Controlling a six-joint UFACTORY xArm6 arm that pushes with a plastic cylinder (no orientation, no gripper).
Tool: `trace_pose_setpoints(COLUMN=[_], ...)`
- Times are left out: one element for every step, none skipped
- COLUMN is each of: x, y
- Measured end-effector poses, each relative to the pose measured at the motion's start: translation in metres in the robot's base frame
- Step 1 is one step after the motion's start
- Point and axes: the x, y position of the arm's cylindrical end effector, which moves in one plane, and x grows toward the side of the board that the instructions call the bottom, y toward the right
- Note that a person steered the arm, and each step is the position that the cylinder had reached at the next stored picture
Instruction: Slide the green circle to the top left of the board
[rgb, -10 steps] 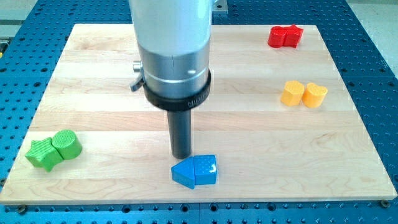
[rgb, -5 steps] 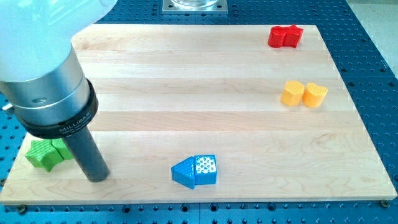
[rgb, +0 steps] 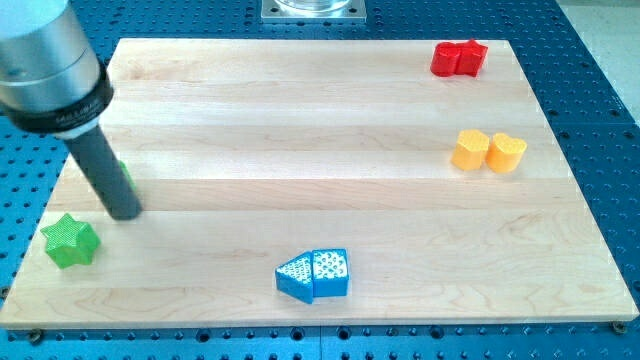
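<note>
The green circle (rgb: 123, 180) is almost wholly hidden behind my rod at the board's left; only a thin green edge shows beside the rod. My tip (rgb: 125, 212) rests on the board just below and against that circle. A green star (rgb: 69, 241) lies apart at the lower left, below and left of the tip. The wooden board (rgb: 320, 120) fills the view.
Two blue blocks (rgb: 314, 275) sit together at the bottom centre. Two yellow blocks (rgb: 488, 151) sit at the right. Two red blocks (rgb: 459, 58) are at the top right. A metal mount (rgb: 312, 10) shows at the top edge.
My tip swept from the board's lower centre to the lower left, then moved up. The green circle was pushed up and away from the green star, which shifted slightly.
</note>
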Motion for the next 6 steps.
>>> trace_pose_setpoints(x=[0.005, -0.052, -0.093, -0.033, -0.01, -0.053], y=[-0.001, 0.006, 0.03, 0.033, 0.029, 0.002])
